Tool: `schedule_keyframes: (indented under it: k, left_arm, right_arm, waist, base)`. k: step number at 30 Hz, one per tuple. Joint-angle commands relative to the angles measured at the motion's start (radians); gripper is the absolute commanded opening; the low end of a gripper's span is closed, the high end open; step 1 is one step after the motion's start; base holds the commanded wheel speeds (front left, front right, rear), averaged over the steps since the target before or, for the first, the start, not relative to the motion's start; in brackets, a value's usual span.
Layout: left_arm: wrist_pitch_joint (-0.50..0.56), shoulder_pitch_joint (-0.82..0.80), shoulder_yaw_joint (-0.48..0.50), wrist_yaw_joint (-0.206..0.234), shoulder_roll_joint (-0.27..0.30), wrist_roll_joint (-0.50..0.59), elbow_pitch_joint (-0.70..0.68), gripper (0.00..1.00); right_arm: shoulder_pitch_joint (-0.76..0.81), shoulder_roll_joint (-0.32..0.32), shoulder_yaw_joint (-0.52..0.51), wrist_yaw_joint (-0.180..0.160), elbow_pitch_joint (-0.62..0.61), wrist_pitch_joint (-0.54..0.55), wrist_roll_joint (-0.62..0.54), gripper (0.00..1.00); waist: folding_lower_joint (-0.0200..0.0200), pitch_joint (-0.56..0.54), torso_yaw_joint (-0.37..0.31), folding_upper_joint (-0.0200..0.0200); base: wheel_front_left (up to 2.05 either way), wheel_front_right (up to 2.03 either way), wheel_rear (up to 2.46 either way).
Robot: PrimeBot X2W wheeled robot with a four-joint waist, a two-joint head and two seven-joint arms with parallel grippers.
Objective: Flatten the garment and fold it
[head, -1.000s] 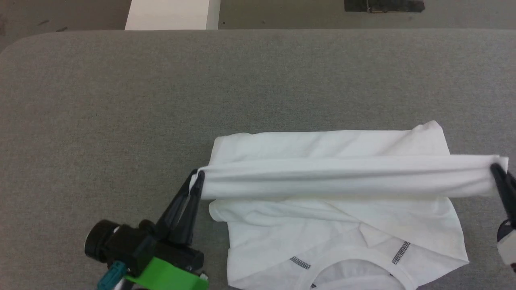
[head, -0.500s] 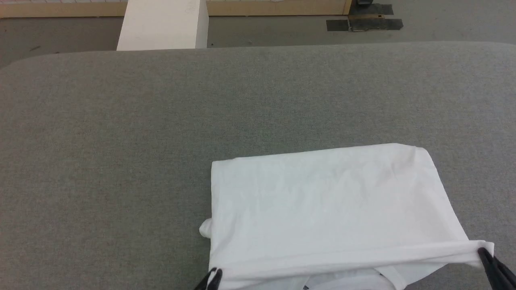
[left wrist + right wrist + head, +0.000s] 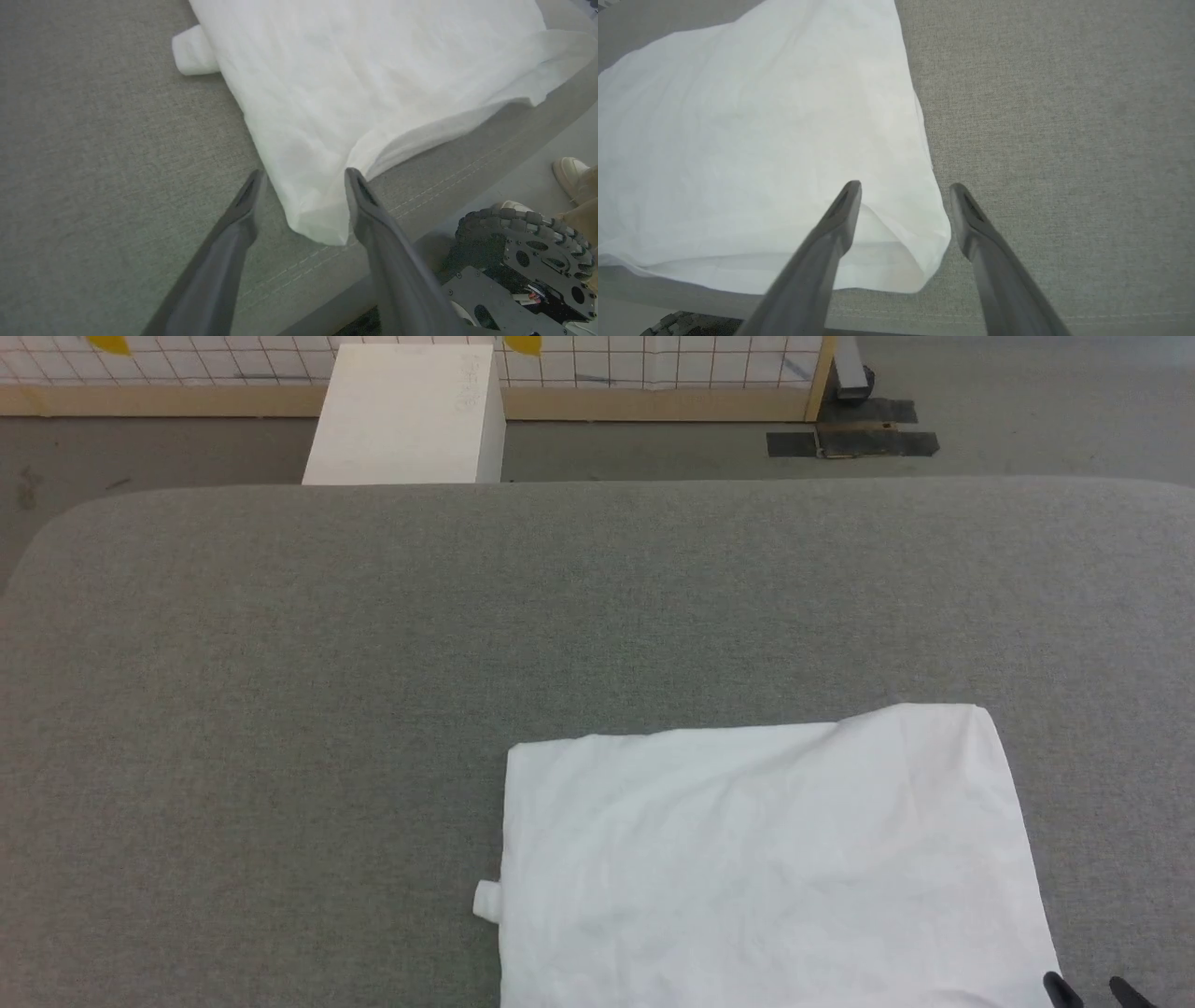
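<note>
The left gripper (image 3: 303, 175) stands wide open and holds nothing, its two dark fingers straddling one near corner of the garment (image 3: 350, 84). Whether either finger touches the cloth cannot be told. The right gripper (image 3: 904, 186) is spread just as wide and empty at the garment's (image 3: 738, 140) other near corner, with one finger over the white fabric and the other over bare table (image 3: 1064, 116) just beside the garment's side edge. The garment is folded into a smooth white rectangle and lies flat on the grey fabric-covered table (image 3: 93, 140). Its near edge sits close to the table's stitched front border (image 3: 299, 275) and lifts a little there. In the head view the garment (image 3: 766, 859) fills the lower right, the right gripper's (image 3: 1088, 989) fingertips just show at its near right corner, and broad open table (image 3: 373, 663) stretches left of the garment and beyond its far edge. A small rolled nub of cloth (image 3: 486, 900) pokes out of the garment's left edge, and the left wrist view shows that nub (image 3: 191, 53) resting on the table. Beyond the table's far edge, well past the garment, the head view takes in a white box (image 3: 406, 415), a wire-grid fence on a wooden frame (image 3: 653, 364) and dark tape patches (image 3: 854, 443) on the floor. The left wrist view shows, below the table's front edge, the robot's wheeled base (image 3: 523, 252) and a person's pale shoe (image 3: 567, 170).
</note>
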Motion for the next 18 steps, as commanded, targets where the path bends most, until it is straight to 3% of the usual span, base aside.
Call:
schedule_keyframes:
  k: [1, 8, 14, 18]
  left_arm:
    - [-0.017, -0.014, 0.017, 0.008, -0.011, -0.023, 0.002, 1.00]
    - [-0.122, -0.010, 0.196, 0.081, -0.074, -0.153, -0.105, 1.00]
    - [-0.141, -0.079, 0.286, 0.184, -0.148, -0.072, -0.221, 1.00]
    - [-0.143, -0.119, 0.307, 0.213, -0.211, -0.028, -0.260, 1.00]
  right_arm:
    - [0.014, -0.003, -0.007, -0.002, -0.008, -0.001, 0.016, 1.00]
    - [-0.029, -0.004, -0.093, -0.002, -0.075, -0.014, 0.061, 1.00]
    - [-0.134, -0.012, -0.109, -0.002, -0.054, -0.014, -0.008, 1.00]
    - [-0.204, -0.025, -0.070, -0.002, -0.008, 0.012, -0.033, 1.00]
  waist:
    - [0.0001, -0.005, 0.002, 0.0000]
    - [0.0001, 0.006, 0.004, 0.0000]
    - [0.0001, 0.038, 0.008, 0.0000]
    - [0.0001, 0.064, 0.017, 0.0000]
  base:
    - [0.00, 0.00, 0.00]
    - [0.00, 0.00, 0.00]
    - [0.00, 0.00, 0.00]
    - [0.00, 0.00, 0.00]
